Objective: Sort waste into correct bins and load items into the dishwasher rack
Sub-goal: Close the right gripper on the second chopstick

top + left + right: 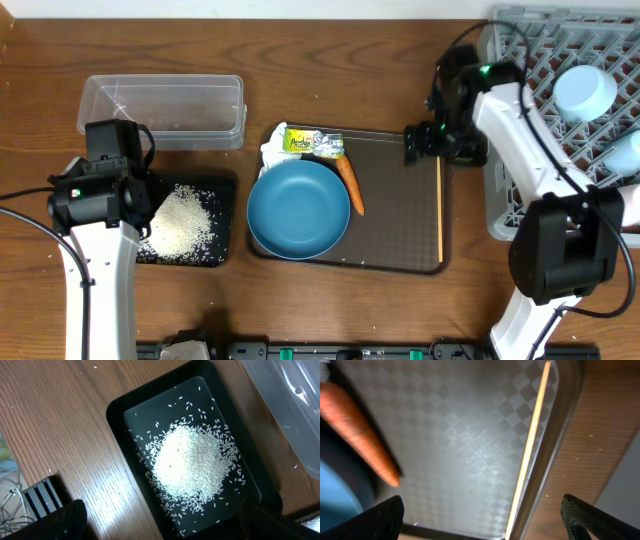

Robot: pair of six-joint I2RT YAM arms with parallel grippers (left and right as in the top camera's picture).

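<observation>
White rice grains (192,462): heaped in black tray (117,410), directly below left gripper (165,525), jaws spread wide, holding nothing. Wooden chopsticks (532,435): lying along right edge of brown tray (400,200), below right gripper (487,520), likewise spread and empty.

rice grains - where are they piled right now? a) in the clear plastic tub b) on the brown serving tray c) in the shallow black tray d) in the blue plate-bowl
C: the left wrist view shows the white rice grains heaped inside the shallow black tray, and the overhead view shows that tray apart from the clear plastic tub.
</observation>
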